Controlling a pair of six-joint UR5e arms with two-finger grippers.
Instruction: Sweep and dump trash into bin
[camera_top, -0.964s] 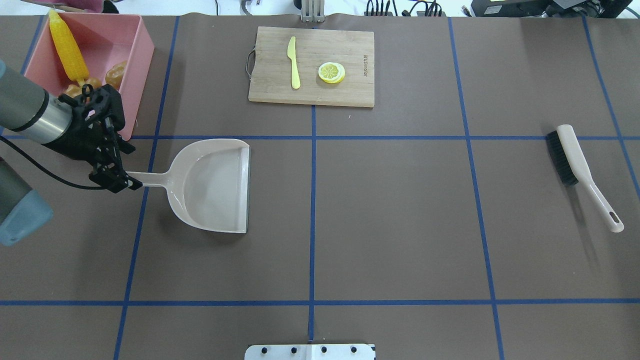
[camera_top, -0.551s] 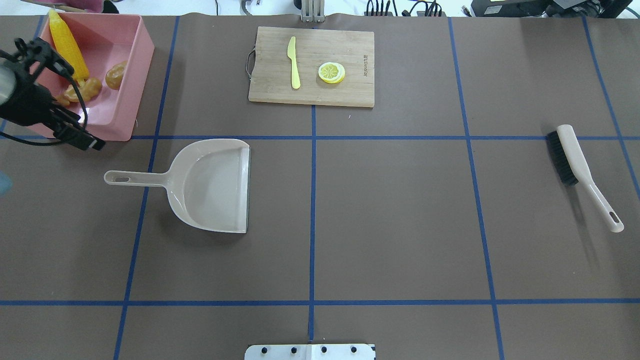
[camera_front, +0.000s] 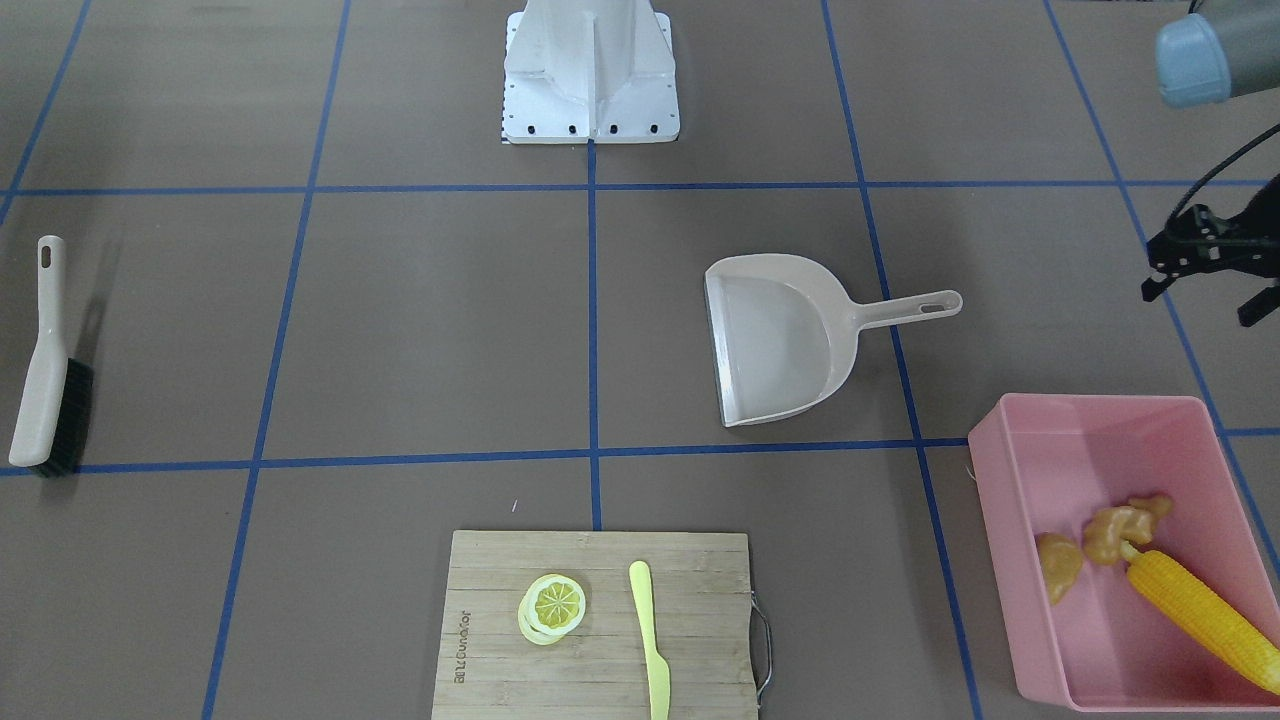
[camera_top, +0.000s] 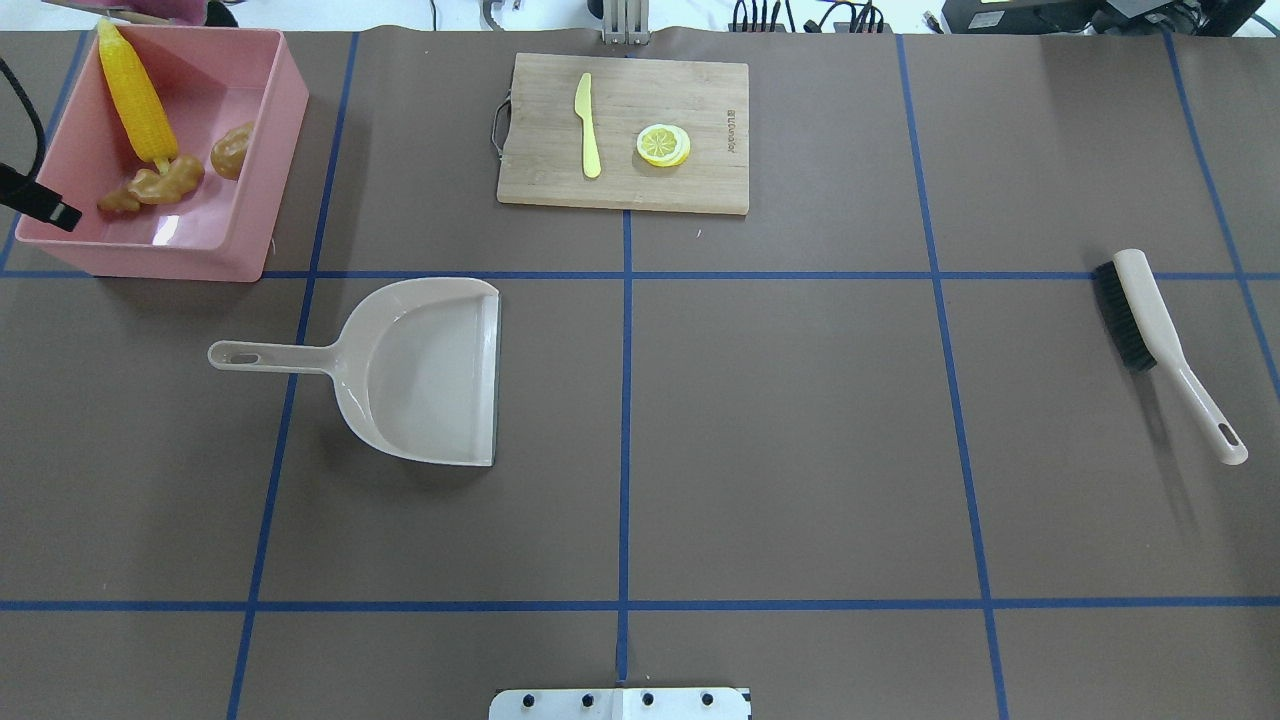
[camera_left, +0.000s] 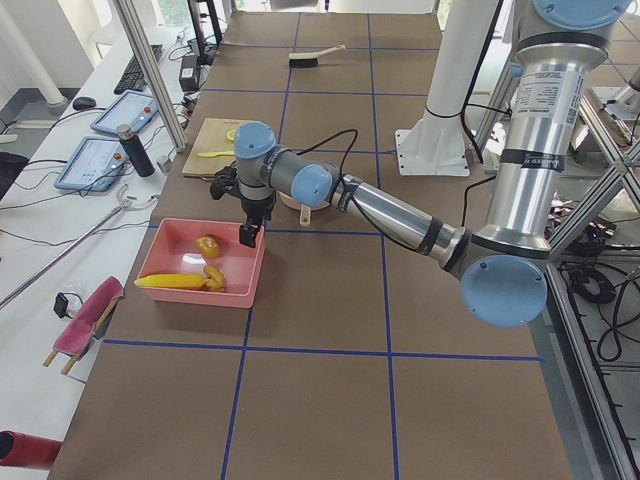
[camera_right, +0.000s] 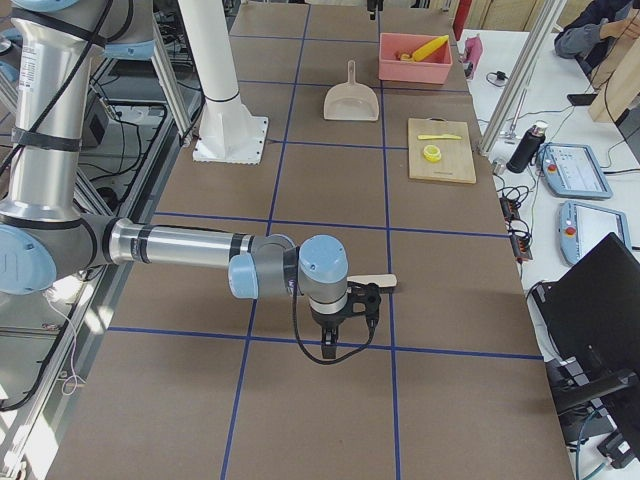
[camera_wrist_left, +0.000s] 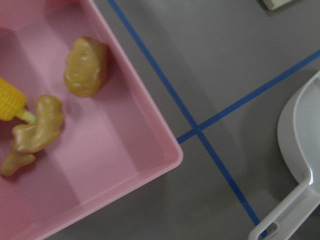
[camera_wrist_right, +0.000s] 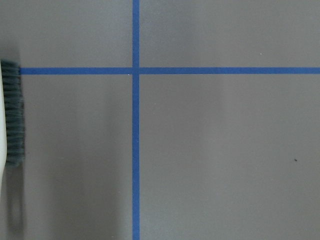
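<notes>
The trash lies inside the pink bin (camera_top: 288, 120) at the far left corner: a yellow corn cob (camera_top: 135, 95), a brownish potato lump (camera_top: 232, 150) and a tan ginger root (camera_top: 155, 187). The left wrist view looks down on the potato (camera_wrist_left: 86, 66), the ginger (camera_wrist_left: 35, 130) and the bin's corner (camera_wrist_left: 155, 150). My left gripper (camera_front: 1200, 298) hangs open and empty beside the bin, past the dustpan's handle end. My right gripper (camera_right: 340, 338) shows only in the exterior right view, beside the brush; it is open and empty.
The beige dustpan (camera_top: 430, 370) lies flat, its handle pointing left. A brush (camera_top: 1150, 330) lies at the right side. A wooden cutting board (camera_top: 700, 90) at the back centre carries a pale yellow knife (camera_top: 588, 125) and a lemon slice (camera_top: 663, 145).
My left gripper has left the dustpan handle and pulled back to the left, almost out of the overhead view. The dustpan, brush and trash have stayed put.
</notes>
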